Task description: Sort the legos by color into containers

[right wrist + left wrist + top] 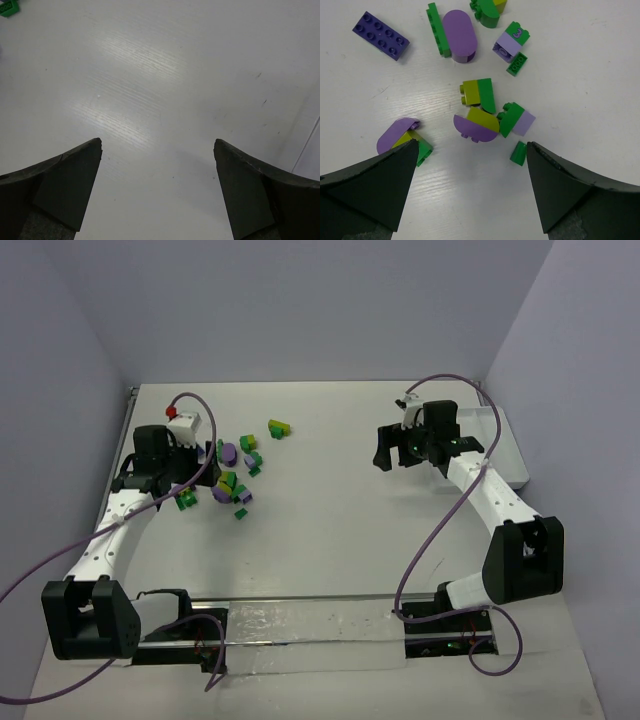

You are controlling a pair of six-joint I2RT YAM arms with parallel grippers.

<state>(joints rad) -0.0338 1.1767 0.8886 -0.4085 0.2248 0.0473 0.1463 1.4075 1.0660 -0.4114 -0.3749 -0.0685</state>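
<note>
The legos [235, 475] lie scattered at the left of the table: green, yellow-green and purple bricks. My left gripper [197, 472] hangs open at their left edge. In the left wrist view it [472, 147] has bare table between its fingertips. A small green brick [519, 153] lies by the right finger. A purple and yellow-green piece [476, 127] lies just ahead, and a purple half-round piece [395, 136] is by the left finger. My right gripper [392, 452] is open over bare table [157, 145]. One of the containers, a white tray [505, 440], lies behind it at the right edge.
A dark purple flat brick [381, 35], a purple oval piece [460, 36] and a lavender brick [510, 40] lie farther ahead of the left gripper. One green brick [8, 7] shows at the top left corner of the right wrist view. Walls close the table on three sides.
</note>
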